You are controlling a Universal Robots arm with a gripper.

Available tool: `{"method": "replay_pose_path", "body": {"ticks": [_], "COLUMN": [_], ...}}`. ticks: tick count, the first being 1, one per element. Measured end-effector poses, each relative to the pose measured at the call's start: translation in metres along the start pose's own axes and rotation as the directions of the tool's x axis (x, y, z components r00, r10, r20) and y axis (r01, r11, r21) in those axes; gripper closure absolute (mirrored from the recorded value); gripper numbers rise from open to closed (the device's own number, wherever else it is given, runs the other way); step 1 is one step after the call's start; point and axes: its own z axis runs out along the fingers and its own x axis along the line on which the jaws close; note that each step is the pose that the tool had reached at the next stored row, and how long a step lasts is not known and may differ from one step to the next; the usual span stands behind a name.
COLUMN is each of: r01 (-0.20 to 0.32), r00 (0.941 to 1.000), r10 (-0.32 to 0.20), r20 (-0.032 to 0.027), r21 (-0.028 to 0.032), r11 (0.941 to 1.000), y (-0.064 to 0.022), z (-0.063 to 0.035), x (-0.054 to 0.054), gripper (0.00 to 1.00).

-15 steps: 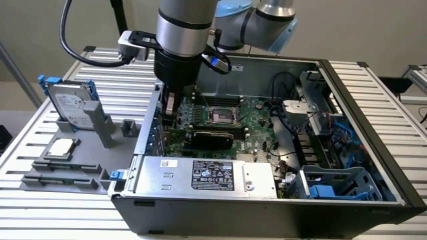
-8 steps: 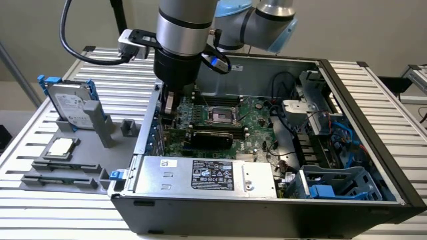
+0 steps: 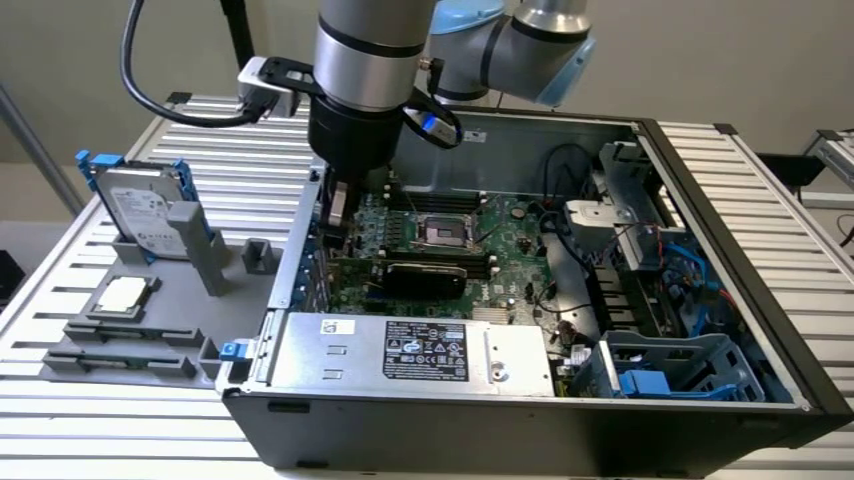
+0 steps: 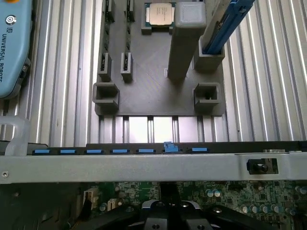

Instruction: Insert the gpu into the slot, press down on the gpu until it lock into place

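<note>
The gpu [image 3: 424, 275] is a flat black card lying across the green motherboard [image 3: 514, 262] inside the open PC case, between the processor socket and the silver power supply. My gripper [image 3: 334, 235] reaches down just inside the case wall on the exterior view's left, over that end of the card, with its fingers shut and nothing between them. I cannot tell whether the tips touch the card. In the wrist view the gripper [image 4: 168, 213] sits low over a thin dark edge [image 4: 168, 194] above the green board. The slot is hidden.
A silver labelled power supply [image 3: 414, 350] lies along the case's front. The processor socket [image 3: 441, 232] and cables [image 3: 567, 250] lie further in, with a blue drive cage [image 3: 667, 370] at the right. Outside, a grey fixture [image 4: 148, 91] holds a hard drive [image 3: 140, 210] and a processor chip [image 4: 159, 13].
</note>
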Motion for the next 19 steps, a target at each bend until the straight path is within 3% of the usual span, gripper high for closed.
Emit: {"method": "replay_pose_path", "body": {"ticks": [9, 19], "r01": [-0.023, -0.043], "r00": [0.9997, 0.9991], "r10": [0.023, 0.043], "r20": [0.0012, -0.0007], "r21": [-0.0069, -0.0239], "r11": [0.9997, 0.9988], "y": [0.0001, 0.0004], "z": [0.0, -0.0008], "x": [-0.0028, -0.0032], "gripper": [0.89, 0.89]}}
